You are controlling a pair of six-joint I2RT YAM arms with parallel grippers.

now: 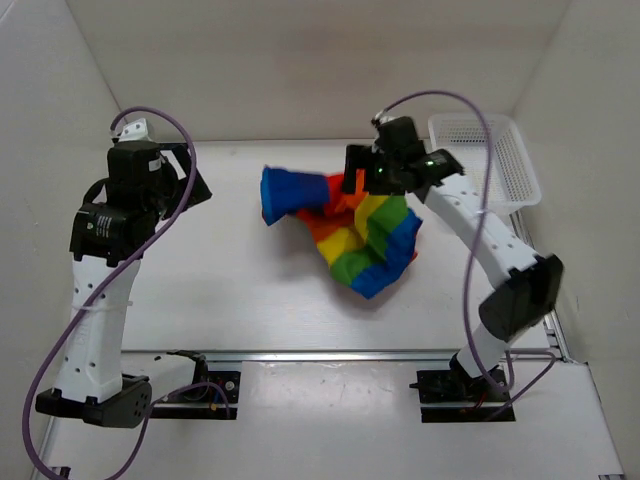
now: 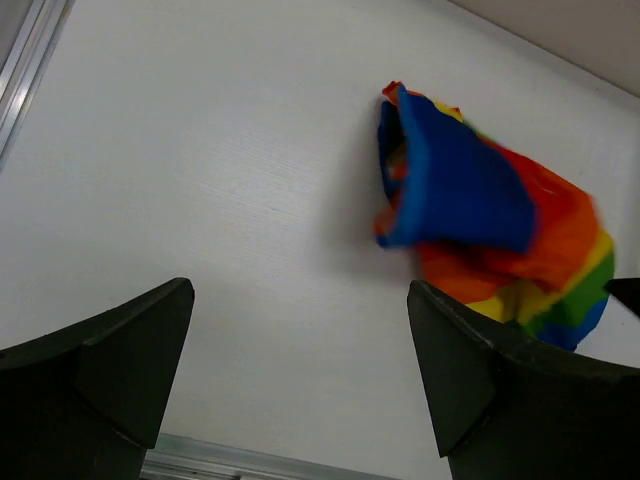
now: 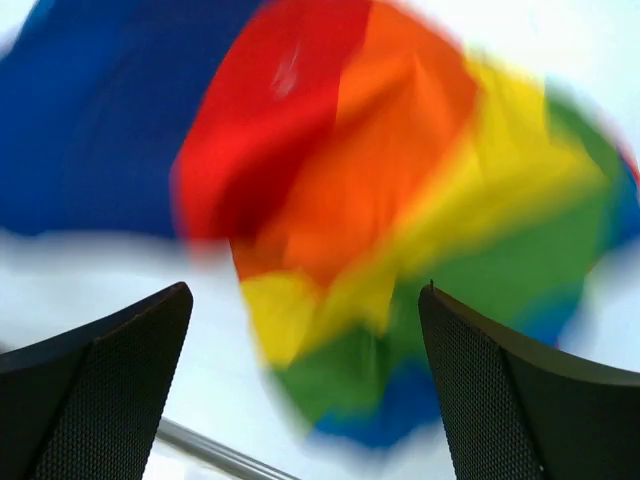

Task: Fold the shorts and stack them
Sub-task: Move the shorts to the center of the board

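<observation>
Right tool (image 3: 305, 295) over rumpled shorts (image 3: 340, 160)

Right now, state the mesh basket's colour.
White plastic mesh basket; clearest in the top external view.

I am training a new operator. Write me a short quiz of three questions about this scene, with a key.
1. True or false: the shorts lie neatly folded.
2. Where on the table is the white basket? A) near left B) far right C) under the shorts
3. Fill in: the left gripper and the right gripper are both ____.
Key: 1 false, they are crumpled; 2 B; 3 open.
</observation>
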